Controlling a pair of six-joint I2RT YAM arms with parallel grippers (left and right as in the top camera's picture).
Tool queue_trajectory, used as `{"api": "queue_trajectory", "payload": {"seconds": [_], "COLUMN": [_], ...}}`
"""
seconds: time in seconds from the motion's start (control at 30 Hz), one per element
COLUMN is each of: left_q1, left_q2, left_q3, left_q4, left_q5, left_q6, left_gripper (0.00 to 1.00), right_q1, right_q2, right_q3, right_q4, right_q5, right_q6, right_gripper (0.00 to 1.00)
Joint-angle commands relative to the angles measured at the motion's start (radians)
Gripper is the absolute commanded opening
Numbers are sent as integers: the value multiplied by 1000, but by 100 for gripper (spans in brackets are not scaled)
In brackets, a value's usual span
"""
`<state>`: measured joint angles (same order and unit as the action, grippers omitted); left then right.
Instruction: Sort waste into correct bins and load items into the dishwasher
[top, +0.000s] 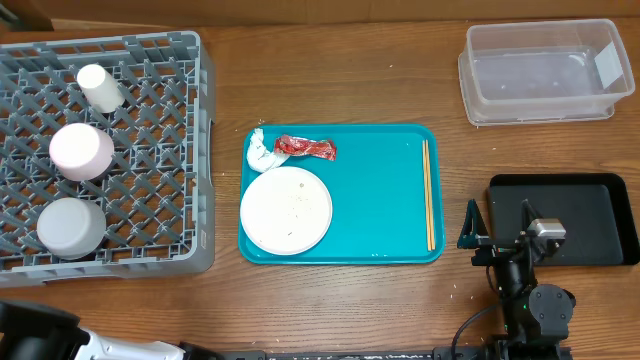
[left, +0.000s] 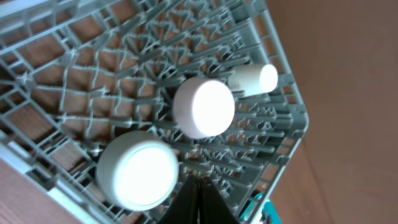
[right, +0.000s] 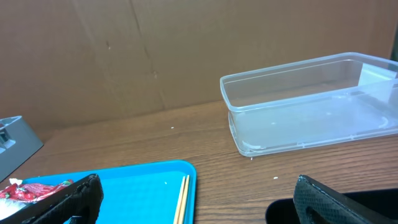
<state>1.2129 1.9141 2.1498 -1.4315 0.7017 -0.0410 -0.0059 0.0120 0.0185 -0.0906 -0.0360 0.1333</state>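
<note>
A teal tray (top: 380, 200) holds a white plate (top: 286, 210), a crumpled white tissue (top: 262, 152), a red wrapper (top: 305, 148) and a pair of chopsticks (top: 428, 195). The grey dish rack (top: 150, 200) at the left holds three upturned cups: a small white one (top: 98, 86), a pinkish one (top: 81, 151) and a grey one (top: 70, 227). My right gripper (top: 497, 225) is open and empty, right of the tray; its wrist view (right: 199, 208) shows the chopsticks (right: 182, 199) between the fingers. My left gripper (left: 199, 202) is shut and empty above the rack (left: 93, 81).
A clear plastic bin (top: 540, 72) stands at the back right and a black bin (top: 570, 215) at the right, under my right arm. The clear bin also shows in the right wrist view (right: 311, 106). A brown wall runs behind the table.
</note>
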Motion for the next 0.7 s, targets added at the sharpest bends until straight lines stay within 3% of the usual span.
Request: {"api": "queue_trajectory", "payload": {"seconds": [0.0,0.13,0.23,0.33,0.4,0.43,0.5,0.6,0.67], "left_q1": [-82,-254,-458,-707,-896,-1004,-1177,-1425,-1551], "left_q2": [-6,-5,-5,-5,-5,-5,1,32,67], "left_q3": [29,29,29,29,29,29,27,27,27], "left_q4": [-14,-27,-65,-89,-78,-62,-25,40,64], "left_q5": [59,201,250,186,38,-54,-228,-539,-692], "left_q6": [-102,-101,-53,15,7,-6,-43,-126,-171], "left_gripper": [4,4,4,4,8,16,42,67,97], "right_q1": [-1,-1,-1,-1,-1,-1,-1,-1,-1], "right_q2": [-9,-9,-9,-9,-9,-9,-9,-9,-9], "right_q3": [-11,-11,-11,-11,-11,-11,-11,-11,-11], "right_q4": [6,6,6,6,6,6,6,6,7], "right_q5": [12,13,12,13,13,12,13,12,13], "right_q6": [-4,-4,-4,-4,-4,-4,-4,-4,-4], "right_gripper": [100,100,100,100,100,100,100,100,100]}}
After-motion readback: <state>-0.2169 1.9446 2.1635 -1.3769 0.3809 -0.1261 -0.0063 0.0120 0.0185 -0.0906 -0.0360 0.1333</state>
